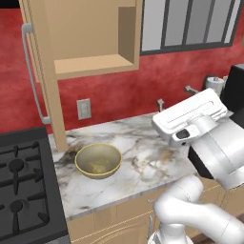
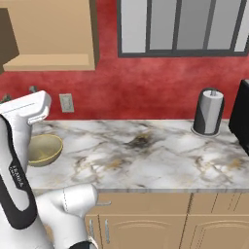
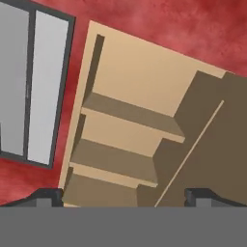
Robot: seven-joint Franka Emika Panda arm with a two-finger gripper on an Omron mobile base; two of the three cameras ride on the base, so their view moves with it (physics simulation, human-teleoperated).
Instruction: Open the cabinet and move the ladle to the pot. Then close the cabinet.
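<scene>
The cabinet [image 1: 90, 40] hangs on the red wall with its door [image 1: 44, 71] swung open to the left, silver bar handle [image 1: 29, 71] facing out. The hand view looks straight into the cabinet [image 3: 126, 116], where the tan shelves I can see are bare, with the door [image 3: 207, 144] at the right. My gripper [image 3: 124, 198] is open, its two dark tips far apart with nothing between them, some way back from the cabinet. The white hand [image 1: 190, 114] hovers above the counter, right of the cabinet. The ladle is out of view.
The yellowish-tan pot [image 1: 98, 160] sits on the marble counter [image 1: 143, 157] below the open door. The black stove [image 1: 24, 186] is at the left. A paper towel roll [image 2: 208, 112] and a dark appliance [image 2: 240, 121] stand at the right.
</scene>
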